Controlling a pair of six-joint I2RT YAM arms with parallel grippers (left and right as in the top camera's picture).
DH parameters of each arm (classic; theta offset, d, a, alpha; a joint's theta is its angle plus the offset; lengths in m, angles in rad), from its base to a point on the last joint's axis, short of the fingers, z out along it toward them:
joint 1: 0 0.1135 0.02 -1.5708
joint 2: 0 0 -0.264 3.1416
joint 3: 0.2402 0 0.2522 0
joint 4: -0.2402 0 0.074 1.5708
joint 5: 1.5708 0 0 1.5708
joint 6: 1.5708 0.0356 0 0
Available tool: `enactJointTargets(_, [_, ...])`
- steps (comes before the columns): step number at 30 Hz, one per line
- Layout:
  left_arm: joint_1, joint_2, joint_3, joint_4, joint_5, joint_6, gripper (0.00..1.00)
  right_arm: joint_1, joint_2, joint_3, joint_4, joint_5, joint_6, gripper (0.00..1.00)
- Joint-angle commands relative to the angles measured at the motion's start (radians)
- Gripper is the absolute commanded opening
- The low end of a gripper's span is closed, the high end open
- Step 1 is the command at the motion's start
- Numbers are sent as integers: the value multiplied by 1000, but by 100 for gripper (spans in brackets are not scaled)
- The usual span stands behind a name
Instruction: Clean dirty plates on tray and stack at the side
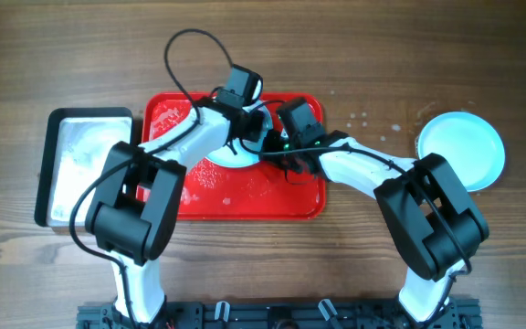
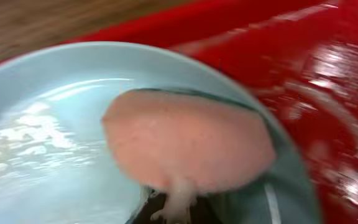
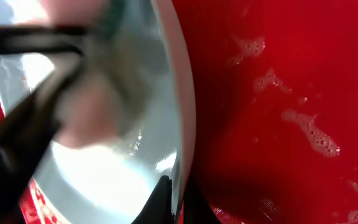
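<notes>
Near the far edge of the red tray (image 1: pixel 245 206), your left claw (image 1: pixel 256 131) holds a soft pink sponge (image 2: pixel 185 149) on a glossy round plate (image 2: pixel 42 124). Your right claw (image 3: pixel 176 202) pinches its thin rim, with foamy tray open beside.

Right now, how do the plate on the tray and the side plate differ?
The tray plate is on the red tray, a pink sponge on it, the right gripper pinching its rim; the side plate sits alone on the table, untouched. Both are round, pale blue.
</notes>
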Motion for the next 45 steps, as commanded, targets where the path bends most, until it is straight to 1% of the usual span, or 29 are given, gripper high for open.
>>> enactJointTargets(1, [-15,86,-42,-34,253,74,4,22,58,-25,-18,-18,-64,4])
enactJointTargets(2, [-5,86,-42,-39,232,53,4,22,58,-25,-18,-18,-64,4])
enactJointTargets(4, [28,86,-42,-59,126,-48,4,22,58,-25,-18,-18,-67,4])
enactJointTargets(6, [79,86,-42,-109,-14,-154,4,22,58,-25,-18,-18,-67,4])
enactJointTargets(8, [117,86,-40,-150,-77,-187,4,22,58,-25,-18,-22,-68,4])
enactJointTargets(12, [224,86,-4,-283,-127,-203,4,22,58,-25,-15,-21,-68,4])
enactJointTargets(16, [311,86,50,-436,-138,-209,4,22,58,-25,-14,-22,-67,4])
enactJointTargets(21, [363,86,120,-648,-220,-208,4,22,58,-25,-14,-22,-67,4])
enactJointTargets(22, [364,86,132,-683,-220,-208,4,22,58,-25,-14,-22,-68,4])
enactJointTargets(23, [364,86,157,-760,-219,-208,4,22,58,-25,-13,-22,-67,4])
enactJointTargets(25, [363,86,185,-830,-219,-209,4,22,58,-25,-13,-22,-67,4])
enactJointTargets(27, [364,85,246,-946,-195,-209,4,20,58,-25,-13,-26,-68,4])
enactJointTargets(32, [364,72,396,-1096,-94,-204,4,14,58,-25,-11,-42,-80,4])
enactJointTargets(34, [364,44,443,-1124,-47,-169,4,11,58,-25,-11,-54,-86,4])
enactJointTargets(36, [364,3,463,-1121,-14,-158,4,10,58,-25,-10,-64,-88,4])
enactJointTargets(39, [366,-73,464,-1098,-12,-159,4,7,57,-25,-5,-82,-105,4])
enactJointTargets(43, [394,-114,464,-1091,-12,-160,4,5,49,-25,-7,-88,-111,4])
enactJointTargets(45, [415,-115,464,-1086,-12,-160,4,-4,9,-25,-23,-76,-128,4])
